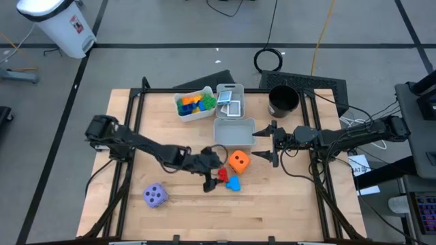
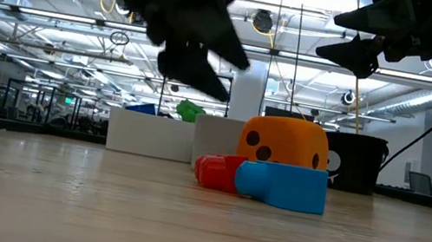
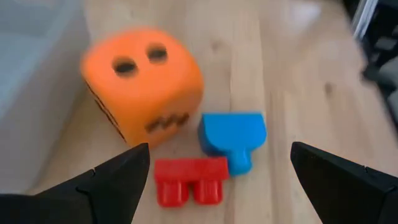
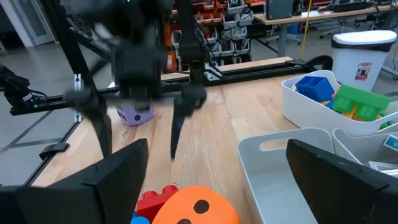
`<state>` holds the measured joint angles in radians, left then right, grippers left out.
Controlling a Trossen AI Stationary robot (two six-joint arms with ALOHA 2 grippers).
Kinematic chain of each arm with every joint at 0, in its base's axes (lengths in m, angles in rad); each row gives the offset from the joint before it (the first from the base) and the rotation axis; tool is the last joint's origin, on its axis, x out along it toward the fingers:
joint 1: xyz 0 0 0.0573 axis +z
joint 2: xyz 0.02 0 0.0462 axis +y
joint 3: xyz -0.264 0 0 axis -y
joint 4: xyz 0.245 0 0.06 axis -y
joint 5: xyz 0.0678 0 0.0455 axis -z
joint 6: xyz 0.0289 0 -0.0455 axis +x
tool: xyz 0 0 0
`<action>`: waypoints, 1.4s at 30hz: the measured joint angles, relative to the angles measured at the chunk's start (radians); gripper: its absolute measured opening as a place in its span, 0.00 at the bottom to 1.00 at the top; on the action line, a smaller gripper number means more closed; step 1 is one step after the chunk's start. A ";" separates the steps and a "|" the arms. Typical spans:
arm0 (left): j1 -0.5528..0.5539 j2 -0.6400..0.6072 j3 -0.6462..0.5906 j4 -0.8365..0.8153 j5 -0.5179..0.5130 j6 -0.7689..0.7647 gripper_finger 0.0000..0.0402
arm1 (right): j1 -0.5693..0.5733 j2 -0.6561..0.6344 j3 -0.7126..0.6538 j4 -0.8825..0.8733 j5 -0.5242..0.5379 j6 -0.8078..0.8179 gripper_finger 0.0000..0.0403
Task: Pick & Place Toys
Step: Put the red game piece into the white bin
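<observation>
An orange die rests on the wooden table, with a red block and a blue block lying just in front of it. A purple die sits alone toward the near left. My left gripper hangs open just left of the red block and above the table, slanting down; in its wrist view the red block and blue block lie between its spread fingers. My right gripper waits open and level, right of the grey bin.
A white bin holding coloured blocks, a bin with picture cards and an empty grey bin stand at the table's far middle. A black cup stands far right. Bare wood lies along the near edge.
</observation>
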<state>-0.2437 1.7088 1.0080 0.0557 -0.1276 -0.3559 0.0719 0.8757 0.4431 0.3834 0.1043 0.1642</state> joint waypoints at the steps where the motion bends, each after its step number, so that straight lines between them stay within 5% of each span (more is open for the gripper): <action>1: -0.003 0.026 0.000 0.008 0.003 0.006 0.98 | 0.000 0.000 0.000 0.000 0.000 0.000 0.89; 12: -0.002 0.227 0.001 0.209 0.031 -0.023 0.98 | 0.000 0.000 0.000 0.000 0.000 0.000 0.89; 22: -0.003 0.098 -0.001 -0.098 0.073 -0.070 0.98 | 0.000 0.000 0.000 -0.001 0.000 0.000 0.89; 27: -0.004 -0.014 -0.002 -0.275 -0.022 -0.060 0.98 | 0.000 0.000 0.000 -0.001 0.000 0.000 0.89; 42: -0.020 0.072 -0.001 -0.252 0.029 0.266 0.98 | 0.000 0.000 0.000 -0.001 0.000 0.007 0.89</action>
<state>-0.2642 1.7805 1.0073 -0.1966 -0.0982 -0.0902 0.0719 0.8753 0.4431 0.3827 0.1040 0.1711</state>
